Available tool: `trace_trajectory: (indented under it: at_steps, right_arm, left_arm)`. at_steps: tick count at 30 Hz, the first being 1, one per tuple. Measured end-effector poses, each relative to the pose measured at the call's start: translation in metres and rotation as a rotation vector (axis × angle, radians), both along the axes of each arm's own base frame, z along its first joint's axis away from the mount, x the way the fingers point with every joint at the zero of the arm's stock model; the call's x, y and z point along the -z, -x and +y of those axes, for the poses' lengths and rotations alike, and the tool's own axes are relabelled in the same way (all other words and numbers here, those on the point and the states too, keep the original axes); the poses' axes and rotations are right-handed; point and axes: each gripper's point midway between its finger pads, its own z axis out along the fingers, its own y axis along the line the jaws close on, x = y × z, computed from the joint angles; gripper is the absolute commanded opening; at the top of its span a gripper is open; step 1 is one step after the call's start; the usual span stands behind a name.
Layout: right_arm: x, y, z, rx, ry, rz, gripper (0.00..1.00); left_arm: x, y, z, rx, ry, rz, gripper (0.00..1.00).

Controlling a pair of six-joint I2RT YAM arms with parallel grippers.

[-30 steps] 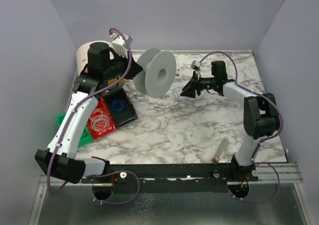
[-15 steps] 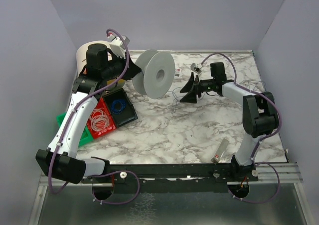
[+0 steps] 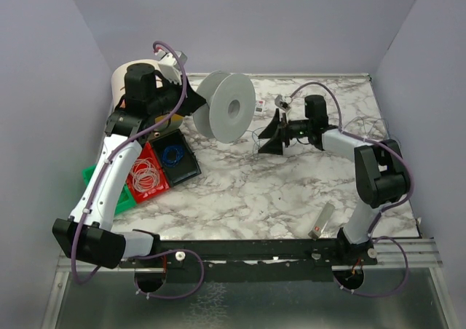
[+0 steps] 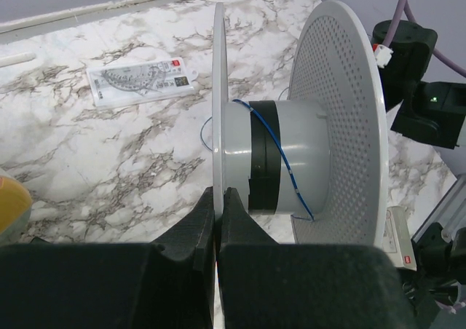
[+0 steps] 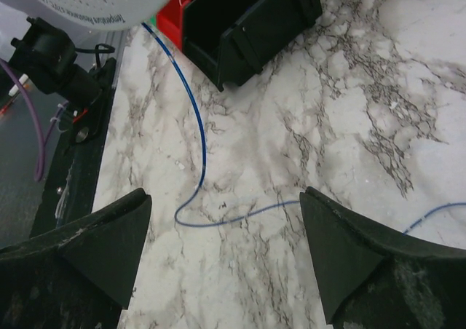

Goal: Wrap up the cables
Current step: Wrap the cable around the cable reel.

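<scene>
Right gripper (image 5: 224, 195) spreads wider than before, cable (image 5: 200, 136) lying below between its fingers; left gripper (image 4: 218, 192) stays pinched on the spool (image 4: 342, 111) flange.

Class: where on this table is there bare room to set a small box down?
Bare marble lies front-centre, between the black bin and the white stick. The far strip is crowded: spool, right fingers and thin wire.

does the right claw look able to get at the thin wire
Probably yes: the right claw is open above the thin wire, which lies loose on the marble table between its fingers with nothing covering it.
</scene>
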Motion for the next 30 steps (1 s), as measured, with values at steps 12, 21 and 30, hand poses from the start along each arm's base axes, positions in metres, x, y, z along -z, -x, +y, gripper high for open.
trace_trajectory:
  at_steps: [12, 21, 30]
  right_arm:
    - [0.005, 0.001, 0.045, 0.073, -0.019, 0.02, 0.17]
    - [0.018, -0.037, 0.033, 0.329, 0.012, 0.196, 0.01]
    - [-0.069, -0.053, -0.006, 0.224, -0.142, 0.247, 0.01]
  left_arm:
    - [0.002, -0.002, 0.005, -0.014, 0.019, 0.017, 0.0]
    - [0.002, -0.001, 0.006, -0.004, 0.022, 0.02, 0.0]
    - [0.021, 0.015, -0.016, 0.076, -0.109, 0.0, 0.0]
